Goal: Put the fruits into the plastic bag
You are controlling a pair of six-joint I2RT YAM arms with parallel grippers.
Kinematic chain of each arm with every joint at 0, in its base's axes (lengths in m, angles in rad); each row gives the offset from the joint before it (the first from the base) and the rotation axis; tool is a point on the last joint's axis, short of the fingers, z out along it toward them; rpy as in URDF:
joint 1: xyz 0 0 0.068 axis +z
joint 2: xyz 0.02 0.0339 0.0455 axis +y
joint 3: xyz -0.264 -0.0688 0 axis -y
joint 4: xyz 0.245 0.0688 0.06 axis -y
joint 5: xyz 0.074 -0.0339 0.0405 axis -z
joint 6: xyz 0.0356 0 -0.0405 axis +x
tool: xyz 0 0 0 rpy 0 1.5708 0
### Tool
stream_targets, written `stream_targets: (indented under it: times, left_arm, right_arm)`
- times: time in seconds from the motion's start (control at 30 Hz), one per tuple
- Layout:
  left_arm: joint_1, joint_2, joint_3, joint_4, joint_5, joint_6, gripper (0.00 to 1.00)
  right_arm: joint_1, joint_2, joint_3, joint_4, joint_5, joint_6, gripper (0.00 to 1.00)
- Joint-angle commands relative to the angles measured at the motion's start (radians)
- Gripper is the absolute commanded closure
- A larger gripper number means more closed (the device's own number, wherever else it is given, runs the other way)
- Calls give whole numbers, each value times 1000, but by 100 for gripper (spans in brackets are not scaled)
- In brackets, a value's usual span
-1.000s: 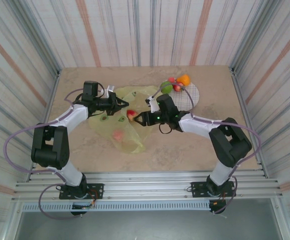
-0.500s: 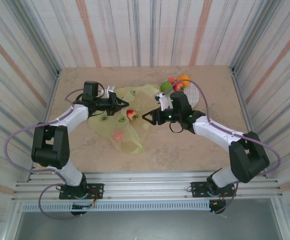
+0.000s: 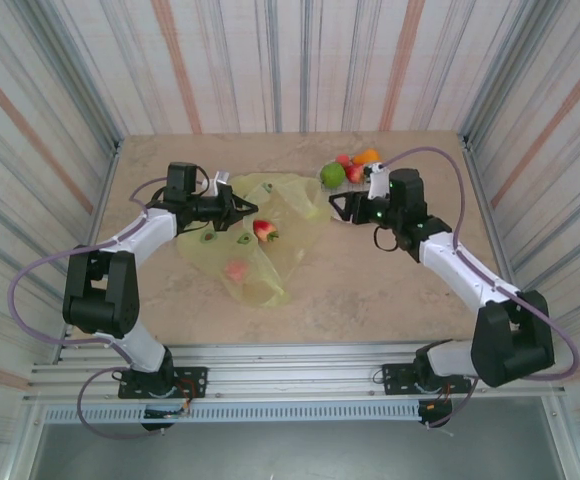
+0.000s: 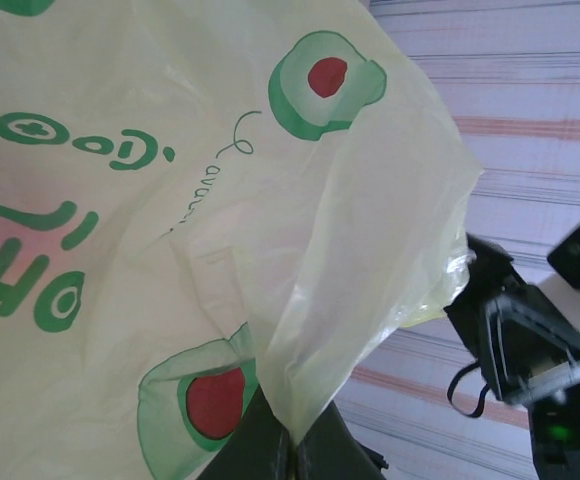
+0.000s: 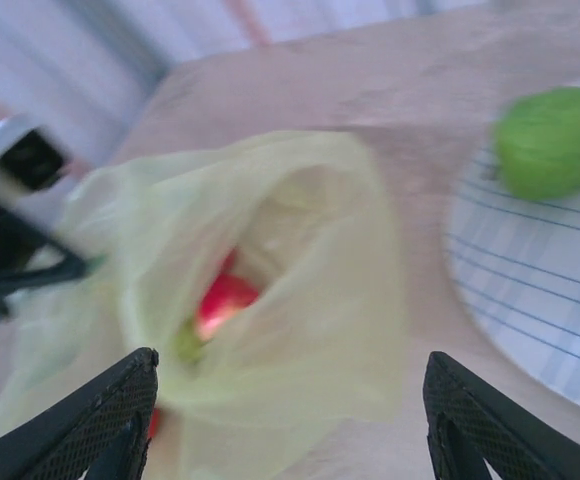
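**Fruit bagging: partly done, four pieces outstanding**

The left gripper (image 3: pixel 238 208) is clamped on a fold of the thin, translucent yellow-green plastic bag (image 3: pixel 250 250) printed with avocado motifs. It holds the rim up so the mouth faces the right arm. The left wrist view shows the film pinched between the closed fingertips (image 4: pixel 260 458). The right gripper (image 3: pixel 338 207) stands with jaws wide apart and nothing between them, near the white grid-patterned round plate (image 5: pixel 530 300) and apart from the bag.

Done: one red fruit (image 3: pixel 264 230) lies in the bag mouth. A second reddish fruit (image 3: pixel 236 269) shows through the film nearer the arm bases (a greenish patch beside the first fruit may be fruit or print; I cannot tell).

Left: a round green apple (image 3: pixel 333 175), a round orange (image 3: pixel 368 157) and two small red fruits (image 3: pixel 355 173) sit at the plate.

Judgement: under halfway, with four pickups remaining
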Motion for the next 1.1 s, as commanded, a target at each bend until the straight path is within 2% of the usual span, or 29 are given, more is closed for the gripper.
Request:
stream_targets:
  times: [0.0, 0.17, 0.43, 0.7, 1.07]
  left_arm:
    - [-8, 12, -9, 10, 23, 1, 100]
    - [-7, 14, -8, 6, 25, 6, 100]
    - [-7, 16, -6, 7, 28, 3, 100]
    - [-8, 18, -5, 9, 33, 1, 100]
    - [-6, 25, -6, 9, 34, 1, 100]
  right_arm:
    - [-70, 109, 93, -71, 156, 82, 28]
    - [-92, 309, 259, -122, 185, 32, 28]
    - [-64, 580, 575, -303, 246, -182, 24]
    - [-1, 750, 790, -414, 322, -328, 19]
    - [21, 914, 1024, -511, 395, -401, 15]
